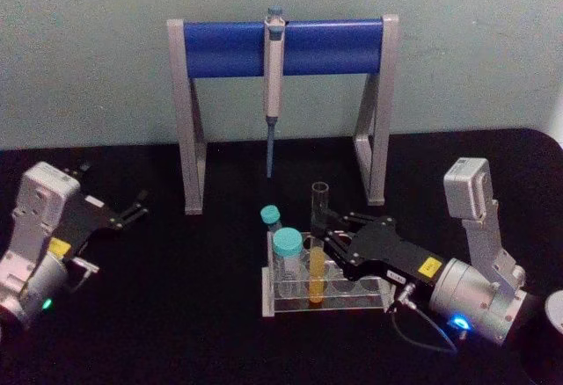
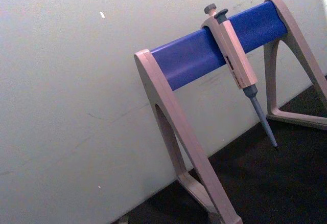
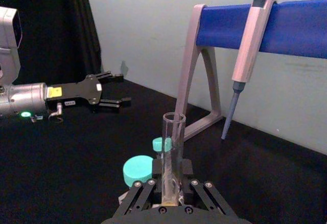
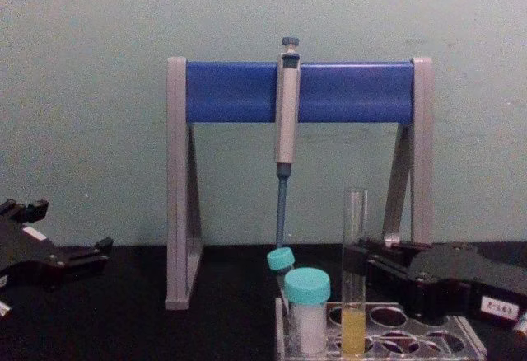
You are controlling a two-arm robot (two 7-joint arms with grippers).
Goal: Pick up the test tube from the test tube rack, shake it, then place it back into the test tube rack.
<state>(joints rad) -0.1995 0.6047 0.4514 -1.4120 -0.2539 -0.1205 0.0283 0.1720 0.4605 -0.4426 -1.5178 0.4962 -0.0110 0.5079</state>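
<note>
The test tube stands upright in the test tube rack, with yellow-orange liquid in its lower part. My right gripper reaches in from the right and is shut on the tube's middle, above the rack's top plate. In the right wrist view the test tube rises between the fingers of the right gripper. In the chest view the test tube sits at the left side of the rack, beside the right gripper. My left gripper rests open at the far left, away from the rack.
Two teal-capped vials stand in the rack's left end, close beside the tube. Behind the rack a grey-and-blue pipette stand holds a hanging pipette. The black table runs to the pale wall behind.
</note>
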